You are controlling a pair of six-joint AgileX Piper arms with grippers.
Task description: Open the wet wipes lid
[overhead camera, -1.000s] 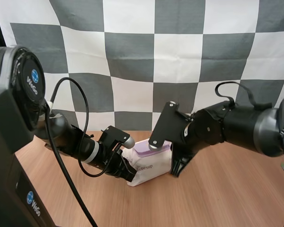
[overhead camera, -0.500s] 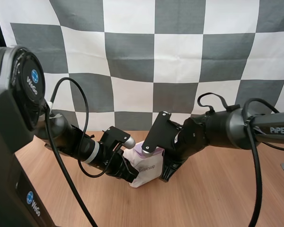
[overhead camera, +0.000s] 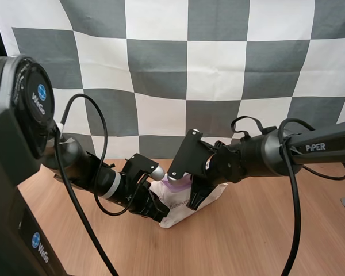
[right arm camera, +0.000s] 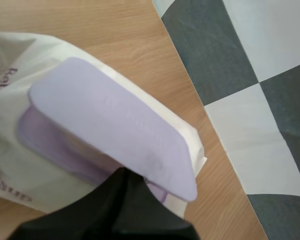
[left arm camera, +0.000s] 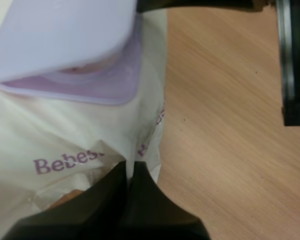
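Tabletop [overhead camera: 264,230] of light wood carried the pack [overhead camera: 175,210], which lay near the middle between the two arms. Left arm [overhead camera: 98,175] reached in low from the left side. Right arm [overhead camera: 259,155] reached in from the right side and came down over the pack. The pack was white with purple lettering, and its wrapper was creased at the left end.

The lid [right arm camera: 110,125], pale lilac, sat on the pack's upper face. It was tilted up from the darker lilac frame [right arm camera: 40,135] beneath it, with a gap open along one edge.

Left jaws were closed narrow on the pack, with a fold of the white wrapper pinched between the tips just below the lettering. Right jaws lay together as one dark wedge, gripping nothing. Their tip was tucked under the raised edge of the lid and touched it.
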